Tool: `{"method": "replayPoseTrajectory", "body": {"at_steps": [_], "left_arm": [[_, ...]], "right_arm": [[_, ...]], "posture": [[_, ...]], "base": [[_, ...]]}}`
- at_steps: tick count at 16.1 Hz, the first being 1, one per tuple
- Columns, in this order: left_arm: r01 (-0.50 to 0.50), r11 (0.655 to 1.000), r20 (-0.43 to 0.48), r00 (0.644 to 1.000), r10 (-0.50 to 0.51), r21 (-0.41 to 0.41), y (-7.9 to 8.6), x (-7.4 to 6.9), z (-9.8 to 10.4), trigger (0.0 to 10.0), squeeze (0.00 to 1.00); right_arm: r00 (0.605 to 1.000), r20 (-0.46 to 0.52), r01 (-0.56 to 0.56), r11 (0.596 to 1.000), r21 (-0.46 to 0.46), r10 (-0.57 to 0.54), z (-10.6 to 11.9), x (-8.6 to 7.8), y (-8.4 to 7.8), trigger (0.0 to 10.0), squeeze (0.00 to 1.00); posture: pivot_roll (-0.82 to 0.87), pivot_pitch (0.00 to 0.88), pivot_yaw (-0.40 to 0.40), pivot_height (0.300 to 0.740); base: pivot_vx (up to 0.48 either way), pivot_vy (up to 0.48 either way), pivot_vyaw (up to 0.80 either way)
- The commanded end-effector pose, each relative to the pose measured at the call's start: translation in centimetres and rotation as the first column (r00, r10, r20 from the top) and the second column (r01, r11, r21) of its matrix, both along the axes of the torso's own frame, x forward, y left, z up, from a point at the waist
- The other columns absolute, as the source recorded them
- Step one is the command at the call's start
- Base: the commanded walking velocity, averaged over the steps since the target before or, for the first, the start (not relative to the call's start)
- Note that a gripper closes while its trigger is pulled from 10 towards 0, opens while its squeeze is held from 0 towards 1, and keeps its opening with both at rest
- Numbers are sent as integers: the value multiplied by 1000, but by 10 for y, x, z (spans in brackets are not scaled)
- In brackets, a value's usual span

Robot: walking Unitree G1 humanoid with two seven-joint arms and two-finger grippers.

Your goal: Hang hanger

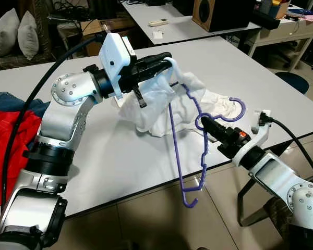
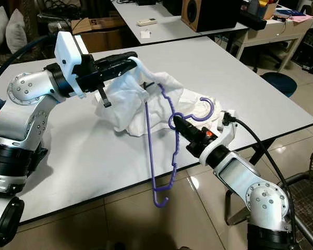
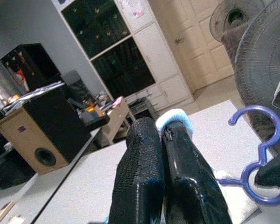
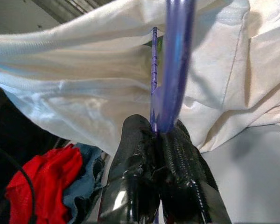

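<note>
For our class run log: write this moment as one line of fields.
left gripper: shut on white garment | right gripper: shut on purple hanger | hanger: one end inside garment, other hanging past table edge

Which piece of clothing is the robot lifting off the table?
The white garment, pinched by the left gripper beside the purple hanger held by the right gripper. The red cloth and blue one lie untouched.

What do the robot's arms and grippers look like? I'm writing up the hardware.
Both arms are silver metal with rounded, bolted joints and black collars. A thick black cable runs along each. The left gripper and right gripper each have two long, textured black fingers behind a white wrist block.
</note>
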State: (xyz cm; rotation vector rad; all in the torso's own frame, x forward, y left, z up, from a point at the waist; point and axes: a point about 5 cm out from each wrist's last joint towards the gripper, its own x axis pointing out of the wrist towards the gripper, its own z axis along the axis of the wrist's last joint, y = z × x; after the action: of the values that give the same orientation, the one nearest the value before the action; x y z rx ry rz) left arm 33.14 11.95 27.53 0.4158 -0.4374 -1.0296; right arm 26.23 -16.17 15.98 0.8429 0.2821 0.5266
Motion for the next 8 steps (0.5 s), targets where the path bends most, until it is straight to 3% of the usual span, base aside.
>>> {"method": "replayPoseTrajectory", "body": {"at_steps": [1,2,3,4,7,8], "left_arm": [[-64,998,13,998,64,23,8,4,1,0,0],[-64,998,13,998,64,23,8,4,1,0,0],[-105,994,3,994,105,30,14,7,0,0,0],[-162,986,-8,987,163,50,20,12,-4,0,0],[-278,958,-22,960,280,64,30,23,-11,0,0],[-273,959,-38,960,276,79,29,23,-15,0,0]], "right_arm": [[995,18,98,994,38,-98,5,0,-11,10000,0],[995,18,98,994,38,-98,5,0,-11,10000,0],[963,-6,268,956,117,-269,4,0,-31,10000,0],[931,-37,362,911,199,-362,4,-2,-43,10000,0],[903,-64,428,869,249,-426,5,-10,-49,10000,0],[894,-63,444,860,253,-443,6,-9,-50,10000,0]], "posture": [[-40,0,9,740],[-40,0,9,740],[-46,0,17,740],[-47,0,17,740],[-57,0,24,740],[-57,0,24,740]], "base": [[0,0,0],[0,0,0],[0,0,0],[0,0,0],[0,0,0],[0,0,0]]}}
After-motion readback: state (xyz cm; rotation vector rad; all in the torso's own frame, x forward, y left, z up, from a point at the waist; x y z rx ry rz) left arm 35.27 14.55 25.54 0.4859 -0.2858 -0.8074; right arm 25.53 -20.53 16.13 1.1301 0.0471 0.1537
